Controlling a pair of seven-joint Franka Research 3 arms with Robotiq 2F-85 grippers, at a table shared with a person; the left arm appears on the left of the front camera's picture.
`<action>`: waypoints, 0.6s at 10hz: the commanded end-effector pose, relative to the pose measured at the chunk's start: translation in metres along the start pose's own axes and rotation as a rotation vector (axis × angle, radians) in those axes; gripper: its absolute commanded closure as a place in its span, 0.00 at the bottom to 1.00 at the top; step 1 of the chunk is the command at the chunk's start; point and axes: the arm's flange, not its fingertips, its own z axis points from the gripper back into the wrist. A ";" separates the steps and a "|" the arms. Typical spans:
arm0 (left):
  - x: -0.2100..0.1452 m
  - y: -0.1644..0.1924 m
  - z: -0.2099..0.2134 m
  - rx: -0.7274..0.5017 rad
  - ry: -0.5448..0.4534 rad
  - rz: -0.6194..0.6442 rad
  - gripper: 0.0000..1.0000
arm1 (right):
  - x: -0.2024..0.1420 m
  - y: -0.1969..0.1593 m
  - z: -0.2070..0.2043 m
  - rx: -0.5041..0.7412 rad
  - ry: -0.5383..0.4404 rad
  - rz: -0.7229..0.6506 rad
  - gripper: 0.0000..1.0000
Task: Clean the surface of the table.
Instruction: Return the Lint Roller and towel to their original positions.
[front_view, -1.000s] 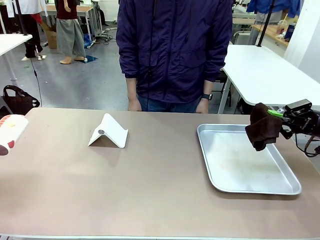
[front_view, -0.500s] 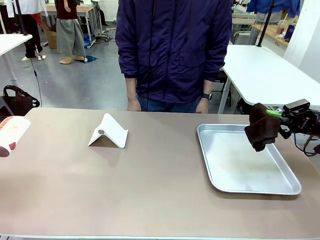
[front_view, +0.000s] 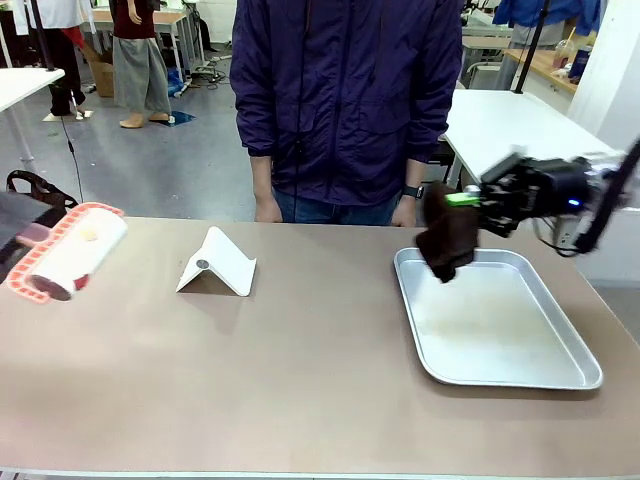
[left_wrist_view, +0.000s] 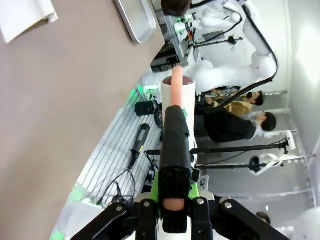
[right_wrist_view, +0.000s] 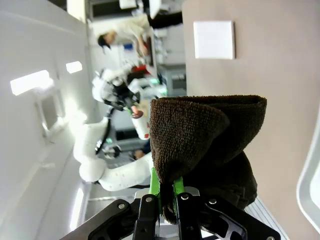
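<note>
Broad, flat, rigid worktop (front_view: 300, 390), matte taupe-brown with a thin pale edge, spanning the front view from the near edge to the person (front_view: 345, 100) standing at the far side; not a thing to lift or grip, only to press and wipe across, and judged firm enough to take steady downward pressure, its surface likely giving a cloth mild drag rather than slip. Carries a silver tray (front_view: 580, 375) at the right and a folded white card (front_view: 222, 262) left of middle, both likely to slide if brushed, so to be wiped around or shifted. Brown cloth (front_view: 447, 238): soft, limp, light, hanging in folds; pinched at one bunched corner, leaving the rest free to lie flat once lowered. Right pincer (front_view: 468, 200) clamped on that cloth, green pads tight together on the fabric in its wrist view (right_wrist_view: 167, 192), arm reaching in from the right, held raised with the cloth dangling over the tray's far left corner, near the person's hand (front_view: 404, 213). Left pincer (left_wrist_view: 172, 102) closed on the handle of a white roller (front_view: 70, 250) with orange-pink rims, held tilted above the worktop's left end, apparently not touching it, barrel angled toward the near left.
</note>
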 end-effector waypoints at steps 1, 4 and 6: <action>0.022 -0.029 -0.047 -0.003 0.071 0.104 0.78 | 0.018 0.029 -0.050 -0.096 0.051 -0.040 0.89; 0.077 -0.051 -0.102 0.109 -0.159 0.240 0.78 | 0.043 0.032 -0.137 -0.216 -0.095 -0.170 0.89; 0.115 -0.049 -0.122 0.209 -0.258 0.286 0.78 | 0.049 0.019 -0.168 -0.282 -0.120 -0.218 0.89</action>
